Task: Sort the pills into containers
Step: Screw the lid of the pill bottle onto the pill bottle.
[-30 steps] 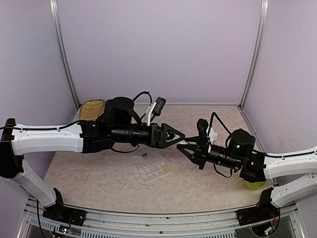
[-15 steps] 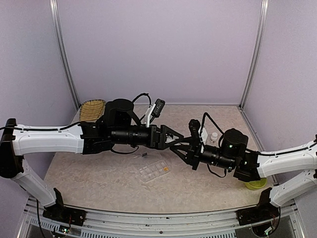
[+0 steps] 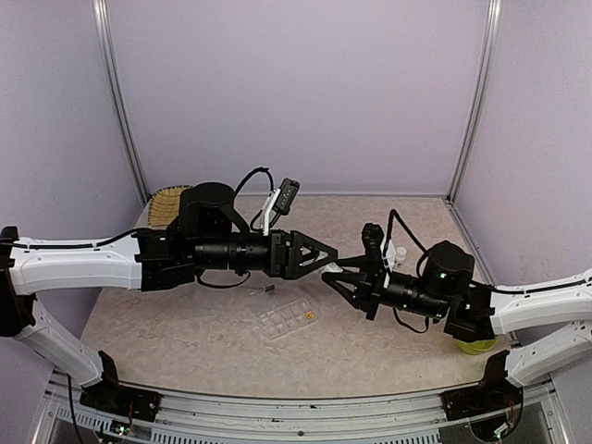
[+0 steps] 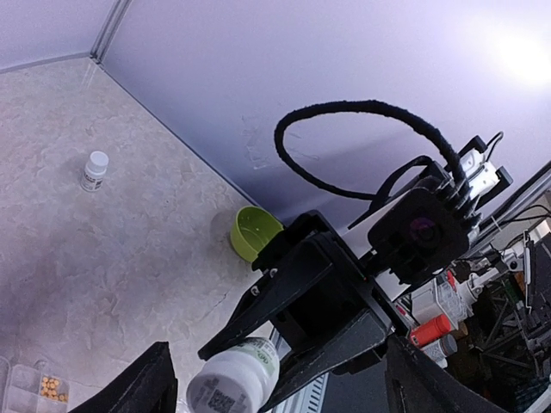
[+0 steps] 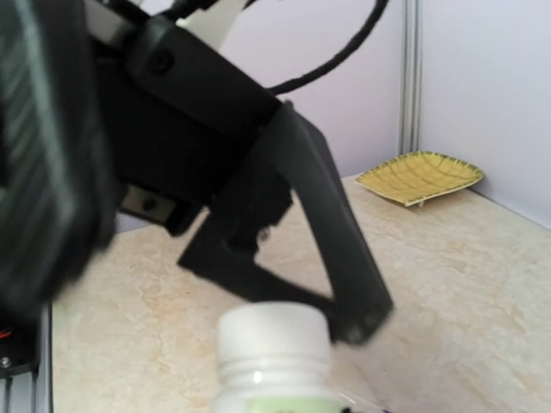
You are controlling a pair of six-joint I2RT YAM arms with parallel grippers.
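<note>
My right gripper [image 3: 338,275] is shut on a small white bottle [image 3: 329,269], held above the table with its cap [image 5: 271,331] pointing at my left gripper [image 3: 324,255]. The left gripper [image 4: 275,344] is open, its fingers [image 4: 146,387] standing wide on either side of the bottle [image 4: 232,379]. One left finger tip [image 5: 362,323] sits right beside the cap; whether they touch does not show. The clear organizer box [image 3: 287,320] lies flat below both grippers. A few orange-yellow pills [image 3: 310,316] sit in one of its cells [image 4: 53,387].
A second white bottle [image 4: 95,170] stands on the table toward the back right. A yellow-green bowl [image 4: 256,232] sits by the right arm [image 3: 476,346]. A woven yellow dish [image 3: 168,199] is at the back left. A thin dark tool [image 3: 266,289] lies near the organizer.
The left arm has drawn back a little to the left. The right arm swung in toward it, then eased back slightly, with the bottle still in its grip.
</note>
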